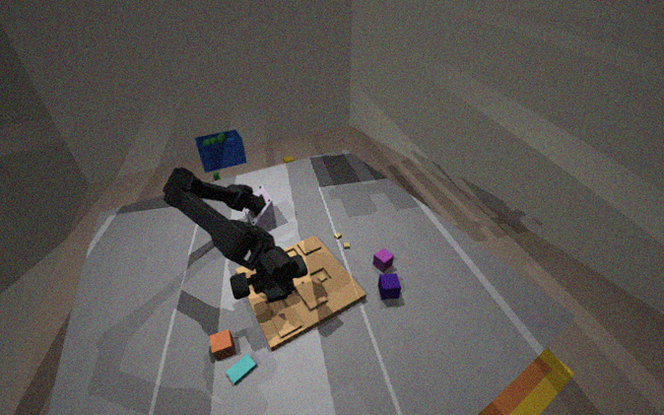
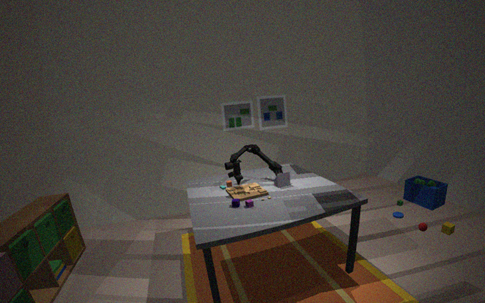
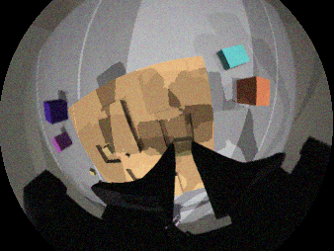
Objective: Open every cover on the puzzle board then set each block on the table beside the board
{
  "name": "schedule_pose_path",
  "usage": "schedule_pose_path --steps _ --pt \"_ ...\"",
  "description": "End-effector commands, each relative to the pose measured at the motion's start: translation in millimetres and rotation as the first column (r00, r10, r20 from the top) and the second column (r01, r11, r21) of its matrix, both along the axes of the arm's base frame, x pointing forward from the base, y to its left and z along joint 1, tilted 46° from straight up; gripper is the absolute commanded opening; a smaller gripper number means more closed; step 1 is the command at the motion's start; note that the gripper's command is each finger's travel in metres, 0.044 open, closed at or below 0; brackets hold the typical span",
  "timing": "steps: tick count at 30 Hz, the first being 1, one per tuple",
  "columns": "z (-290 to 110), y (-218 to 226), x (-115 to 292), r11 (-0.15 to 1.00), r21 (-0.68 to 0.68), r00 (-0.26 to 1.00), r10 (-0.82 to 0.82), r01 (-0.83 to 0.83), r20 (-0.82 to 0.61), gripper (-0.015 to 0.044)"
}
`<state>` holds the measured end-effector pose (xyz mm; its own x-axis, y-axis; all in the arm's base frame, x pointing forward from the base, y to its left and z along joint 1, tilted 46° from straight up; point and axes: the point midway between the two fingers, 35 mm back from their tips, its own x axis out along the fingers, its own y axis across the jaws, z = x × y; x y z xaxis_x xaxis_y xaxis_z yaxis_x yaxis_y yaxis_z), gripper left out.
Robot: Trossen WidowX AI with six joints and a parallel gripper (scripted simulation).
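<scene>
Four blocks already lie on the bench [image 1: 432, 323] off the board [image 1: 350, 292]: orange [image 1: 221, 343] and cyan [image 1: 240, 368] on one side, two purple ones [image 1: 382, 258] on the other. The pincer [image 3: 179, 150] is narrowed on something on the board, in from its edges, probably a cover or a wood-toned block. If that grip is shallow, the piece could slip or drag the board. Only the wrist view shows the fingers against the board; the top view hides them under the arm [image 1: 215, 220], while the exterior view shows the pincer reaching down to the board.
</scene>
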<state>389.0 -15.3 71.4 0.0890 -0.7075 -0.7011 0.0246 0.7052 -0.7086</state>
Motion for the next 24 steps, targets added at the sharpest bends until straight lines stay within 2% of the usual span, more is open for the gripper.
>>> schedule_pose_path --steps 1,16,24 --pt "5.8 6.3 0.7 1.000 0.005 1.000 -0.002 0.002 0.006 0.0080" --pt "32.6 33.1 -3.7 1.000 0.006 1.000 -0.002 0.002 0.005 0.0080" --pt "50.0 15.7 -11.4 1.000 0.009 1.000 -0.002 0.002 0.004 0.0080"
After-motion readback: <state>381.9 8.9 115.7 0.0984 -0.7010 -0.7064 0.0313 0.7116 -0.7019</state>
